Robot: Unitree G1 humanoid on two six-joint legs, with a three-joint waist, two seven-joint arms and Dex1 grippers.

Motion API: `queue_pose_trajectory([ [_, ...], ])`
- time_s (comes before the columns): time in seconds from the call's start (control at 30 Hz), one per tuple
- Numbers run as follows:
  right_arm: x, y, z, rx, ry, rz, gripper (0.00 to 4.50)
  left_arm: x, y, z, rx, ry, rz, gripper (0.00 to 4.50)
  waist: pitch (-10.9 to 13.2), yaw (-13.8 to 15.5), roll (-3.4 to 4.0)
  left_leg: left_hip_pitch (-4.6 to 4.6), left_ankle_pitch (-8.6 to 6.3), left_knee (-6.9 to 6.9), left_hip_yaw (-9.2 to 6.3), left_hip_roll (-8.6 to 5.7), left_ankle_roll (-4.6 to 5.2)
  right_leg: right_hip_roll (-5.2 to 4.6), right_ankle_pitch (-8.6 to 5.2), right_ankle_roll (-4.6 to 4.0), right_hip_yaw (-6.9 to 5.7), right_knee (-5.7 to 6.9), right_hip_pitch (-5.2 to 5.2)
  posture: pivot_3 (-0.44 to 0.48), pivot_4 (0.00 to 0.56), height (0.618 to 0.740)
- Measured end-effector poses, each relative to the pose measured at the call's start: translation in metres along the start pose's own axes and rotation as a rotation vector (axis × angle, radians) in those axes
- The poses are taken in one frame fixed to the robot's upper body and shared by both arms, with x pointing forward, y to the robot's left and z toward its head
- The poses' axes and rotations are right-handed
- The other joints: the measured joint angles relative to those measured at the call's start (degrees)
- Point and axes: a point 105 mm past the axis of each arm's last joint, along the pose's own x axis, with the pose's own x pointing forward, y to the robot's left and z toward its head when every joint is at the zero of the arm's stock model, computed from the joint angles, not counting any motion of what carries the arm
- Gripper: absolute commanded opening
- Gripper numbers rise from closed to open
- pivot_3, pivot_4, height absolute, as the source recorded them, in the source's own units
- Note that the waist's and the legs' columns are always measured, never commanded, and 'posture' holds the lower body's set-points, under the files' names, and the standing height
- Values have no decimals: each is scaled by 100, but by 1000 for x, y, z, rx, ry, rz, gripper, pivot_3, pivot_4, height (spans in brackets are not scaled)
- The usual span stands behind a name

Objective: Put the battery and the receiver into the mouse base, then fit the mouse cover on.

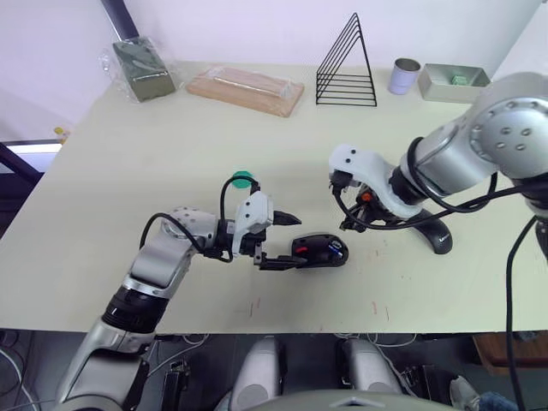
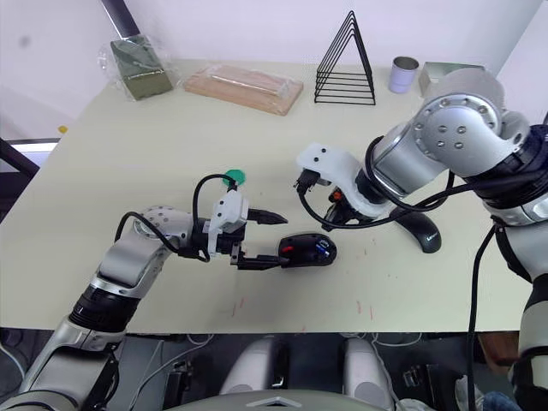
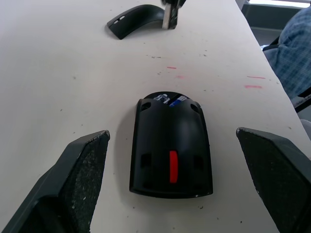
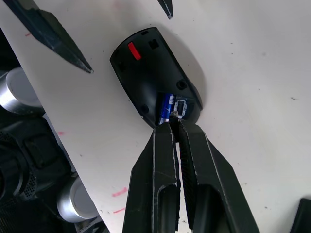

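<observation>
Right wrist: battery [image 4: 165,108] in mouse base [image 4: 150,77].

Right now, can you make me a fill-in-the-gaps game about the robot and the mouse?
1. The mouse base has a ____ part on it.
2. The blue battery sits inside the mouse ____.
3. The left end effector is ____, one finger on each side of the base.
4. The mouse cover lies on the ____.

Missing words: red; base; open; table
</observation>
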Motion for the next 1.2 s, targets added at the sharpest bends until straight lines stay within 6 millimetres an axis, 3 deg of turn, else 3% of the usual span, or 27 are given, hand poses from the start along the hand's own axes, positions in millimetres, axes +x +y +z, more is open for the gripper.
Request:
queue_pose_trajectory([
  [0.67, 15, -4, 0, 10, 25, -2, 0, 30, 0, 4, 67, 99, -35, 4443, 0, -5, 0, -2, 0, -1, -5, -3, 0, 1, 1, 1, -8, 2, 1, 0, 150, 740],
  [1.2, 21, -1, -7, 30, 36, 17, 0, 48, -2, -7, 105, 192, -33, 4443, -1, 1, 0, -2, 0, -1, -5, -2, 1, 31, 2, 3, -6, 4, 1, 0, 150, 740],
])
